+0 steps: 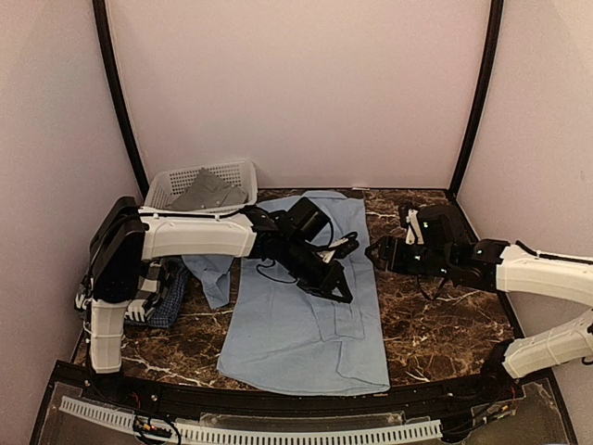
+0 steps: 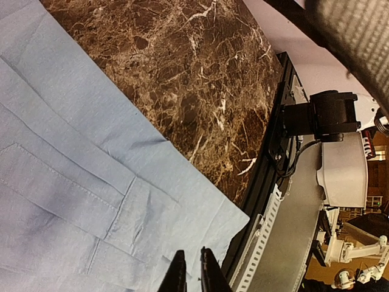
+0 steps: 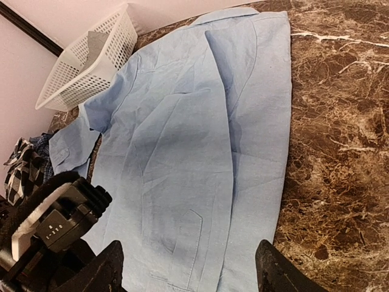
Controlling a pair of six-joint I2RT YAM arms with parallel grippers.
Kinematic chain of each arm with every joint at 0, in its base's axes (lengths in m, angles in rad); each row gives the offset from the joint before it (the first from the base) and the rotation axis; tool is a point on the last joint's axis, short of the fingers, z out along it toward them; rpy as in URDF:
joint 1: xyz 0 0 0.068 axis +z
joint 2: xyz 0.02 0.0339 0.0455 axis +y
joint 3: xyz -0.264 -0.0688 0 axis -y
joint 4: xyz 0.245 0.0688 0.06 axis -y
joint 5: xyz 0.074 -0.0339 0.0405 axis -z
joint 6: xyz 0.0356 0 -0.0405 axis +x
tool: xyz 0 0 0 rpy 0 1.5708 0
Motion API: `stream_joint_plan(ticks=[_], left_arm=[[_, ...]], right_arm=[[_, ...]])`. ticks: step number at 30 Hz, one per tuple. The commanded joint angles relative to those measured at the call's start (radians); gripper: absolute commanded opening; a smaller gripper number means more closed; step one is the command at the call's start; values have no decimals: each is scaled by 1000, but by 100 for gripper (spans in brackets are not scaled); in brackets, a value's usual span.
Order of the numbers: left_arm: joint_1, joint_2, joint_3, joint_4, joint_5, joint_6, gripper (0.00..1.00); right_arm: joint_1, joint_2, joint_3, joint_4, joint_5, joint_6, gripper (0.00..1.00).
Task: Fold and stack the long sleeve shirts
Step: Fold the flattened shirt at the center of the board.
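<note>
Two arms: the left arm [image 1: 195, 234] is reaching across from the left edge of the table [image 1: 435, 324], and the right arm [image 1: 542, 273] is reaching in from the right edge.
Checked shirts: a black-and-white checked shirt [image 3: 18, 176] and a dark blue checked shirt [image 1: 171, 295] are lying bunched together at the left edge, beside the left arm's base.
Basket: a white lattice basket [image 1: 176, 183] is sitting in the far left corner, and a grey shirt [image 1: 211, 193] is lying crumpled inside it.
Light blue shirt: the light blue shirt [image 1: 296, 343] is lying spread across the middle of the table, its collar pointing to the far edge and its hem reaching nearly to the near edge. One sleeve is trailing off its left side toward the checked shirts. Its right edge is lying straight along bare marble.
Left gripper: the left gripper [image 2: 192, 275] is hanging over the right part of the light blue shirt. Its fingers [image 2: 177, 277] are drawn nearly together, leaving only a thin slit, and no cloth is showing between them.
Right gripper: the right gripper [image 3: 191, 274] is hovering just beyond the shirt's right edge and facing left. Its fingers [image 3: 273, 274] are spread wide and gripping nothing.
</note>
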Motion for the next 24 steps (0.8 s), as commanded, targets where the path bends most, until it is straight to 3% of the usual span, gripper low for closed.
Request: stream_joint_plan(ticks=[1,7,12,16,24], left_arm=[[-18,28,33,-39,-23,-27,9],[-42,51,44,-23,-39,-54,6],[-47,17,21,-88,-266,-119,12],[-46,-89,-134,30,-306,-223,17],[-46,-250,-449,213,-264,-311,18]], right_arm=[[-6,-42,-34,-8,22,8,71],[-6,-96,-84,-16,17,28,72],[1,-96,-136,0,-136,40,71],[45,-90,-230,55,-250,98,66],[160,-131,-361,147,-303,219,53]])
